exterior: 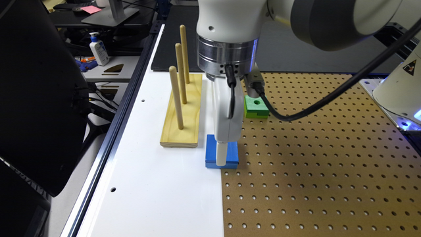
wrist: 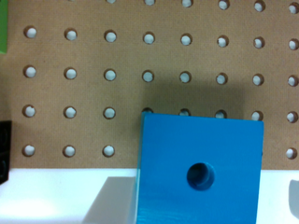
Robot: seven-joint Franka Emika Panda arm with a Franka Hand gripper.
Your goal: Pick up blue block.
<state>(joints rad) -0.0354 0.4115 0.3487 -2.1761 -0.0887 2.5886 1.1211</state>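
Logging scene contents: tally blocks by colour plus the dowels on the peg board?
Blue block: 1
Green block: 1
Upright wooden dowels on the wooden base: 3
Total: 5

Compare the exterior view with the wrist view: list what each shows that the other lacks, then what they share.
Exterior alone: the wooden peg stand with three dowels, the arm's wrist, a lotion bottle. Wrist alone: the blue block's round centre hole, which the gripper covers outside. Shared: blue block, green block, pegboard, white surface.
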